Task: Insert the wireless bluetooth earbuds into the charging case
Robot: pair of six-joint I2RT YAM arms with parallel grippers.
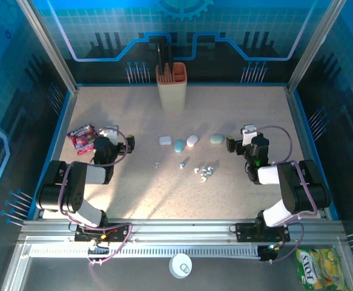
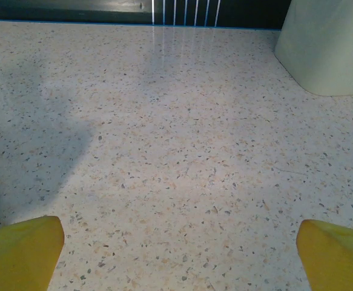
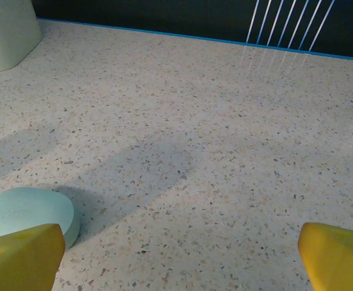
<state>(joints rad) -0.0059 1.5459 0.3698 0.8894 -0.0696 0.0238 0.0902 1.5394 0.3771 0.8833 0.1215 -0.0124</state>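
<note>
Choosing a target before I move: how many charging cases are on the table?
4, in a row mid-table: left white case, teal case beside it, right white case, then mint case apart on the right. None looks hidden.

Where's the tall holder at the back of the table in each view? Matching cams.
Top external: tall holder at back centre, upright.
Left wrist: top right corner, cut off by the frame.
Right wrist: top left corner, also cut off.
Shared landmark: far edge of the speckled table, behind it.
</note>
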